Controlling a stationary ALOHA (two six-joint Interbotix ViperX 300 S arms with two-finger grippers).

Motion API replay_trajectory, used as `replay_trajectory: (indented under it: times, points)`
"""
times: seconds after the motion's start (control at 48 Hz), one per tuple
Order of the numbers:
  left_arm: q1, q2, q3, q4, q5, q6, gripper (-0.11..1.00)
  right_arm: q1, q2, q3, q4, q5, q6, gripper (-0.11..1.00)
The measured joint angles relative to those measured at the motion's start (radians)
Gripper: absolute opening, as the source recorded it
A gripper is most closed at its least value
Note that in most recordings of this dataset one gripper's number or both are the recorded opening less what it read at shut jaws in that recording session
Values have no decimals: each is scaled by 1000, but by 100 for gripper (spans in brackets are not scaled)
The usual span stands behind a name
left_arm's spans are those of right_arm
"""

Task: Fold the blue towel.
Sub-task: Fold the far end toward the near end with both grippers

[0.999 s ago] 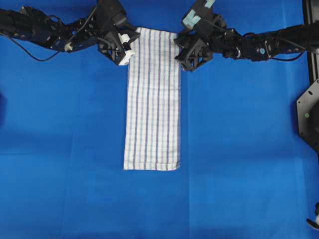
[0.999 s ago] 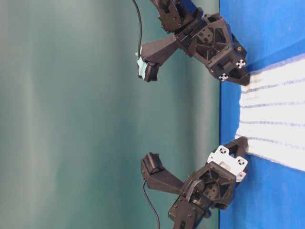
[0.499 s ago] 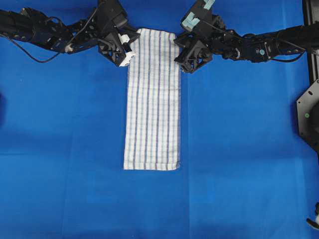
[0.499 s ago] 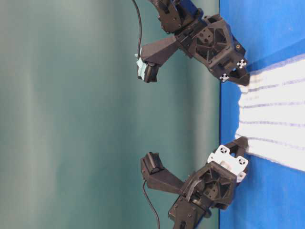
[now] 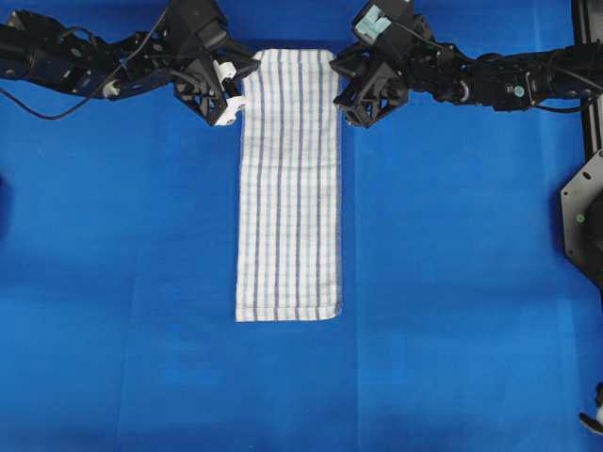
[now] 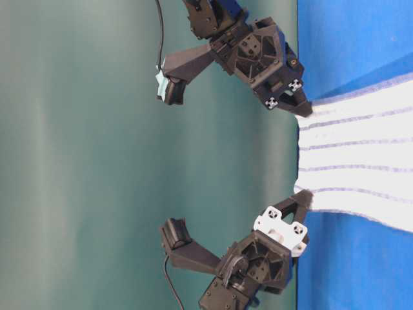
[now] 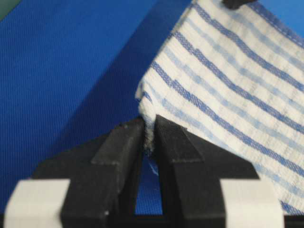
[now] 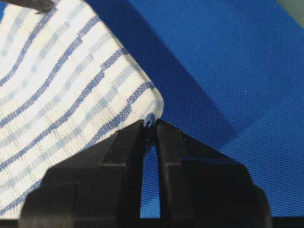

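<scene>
- Overhead: the blue towel (image 5: 288, 184), white with thin blue stripes, lies as a long narrow strip on the blue worktop (image 5: 452, 282), its far end lifted. The left claw (image 5: 233, 97) and the right claw (image 5: 346, 101) reach in from either side and pinch the towel's far corners.
- Table-level: the towel's far edge (image 6: 303, 152) hangs taut between both claws, clear of the worktop.
- Left wrist: black fingers (image 7: 124, 141) pressed together on a towel corner.
- Right wrist: fingers (image 8: 130, 137) pinch the other corner's hem.
</scene>
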Motion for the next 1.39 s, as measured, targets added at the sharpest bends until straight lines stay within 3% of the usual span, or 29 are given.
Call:
replay_trajectory:
  times: [0.229,0.499,0.708,0.895,1.145,1.394]
  points:
    - [-35,-20,14,-2,0,0,7,14,-11,9,0,28,15,8]
    - [-158,-97,81,-2,0,-15,7,121,-83,63,35,35,35,8]
    - [-290,-135,135,-3,-15,-115,7,249,-123,120,97,9,60,8]
    - [-416,-140,153,-5,-52,-202,7,405,-129,147,186,-54,71,8]
    - [-561,-138,152,-6,-95,-275,7,577,-129,155,305,-118,71,8]
    - [-673,-126,135,-6,-118,-325,7,693,-126,143,376,-150,72,8]
